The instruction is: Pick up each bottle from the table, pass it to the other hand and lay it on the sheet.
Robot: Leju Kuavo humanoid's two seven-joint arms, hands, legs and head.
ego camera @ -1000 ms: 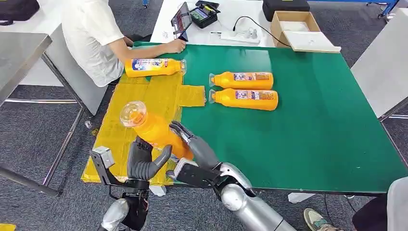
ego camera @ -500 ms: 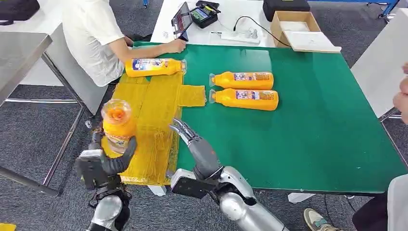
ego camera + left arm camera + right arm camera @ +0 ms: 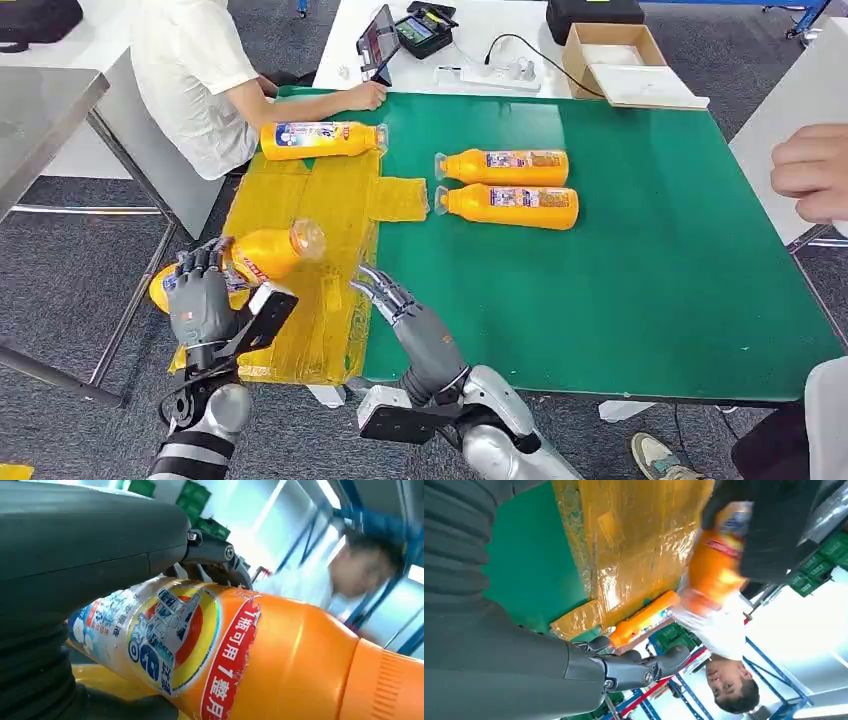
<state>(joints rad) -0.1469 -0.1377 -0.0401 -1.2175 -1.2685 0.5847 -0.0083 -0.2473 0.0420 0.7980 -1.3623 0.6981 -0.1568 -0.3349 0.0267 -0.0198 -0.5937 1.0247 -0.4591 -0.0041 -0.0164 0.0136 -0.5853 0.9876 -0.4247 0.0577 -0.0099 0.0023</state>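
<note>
The green table [image 3: 650, 270] carries the yellow sheet [image 3: 330, 215] along its edge, spread ahead of both hands. The left hand [image 3: 200, 300] has its fingers wrapped round an orange bottle [image 3: 262, 253], held nearly level above the sheet's near corner, long axis crosswise, clear cap toward the right hand and base out past the table edge. The right hand [image 3: 395, 300] holds nothing, fingers spread, beside the bottle's cap end

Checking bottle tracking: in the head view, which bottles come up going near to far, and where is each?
Bottle in the left hand → nearer bottle on the green table → farther bottle beside it → bottle at the sheet's far end.
</note>
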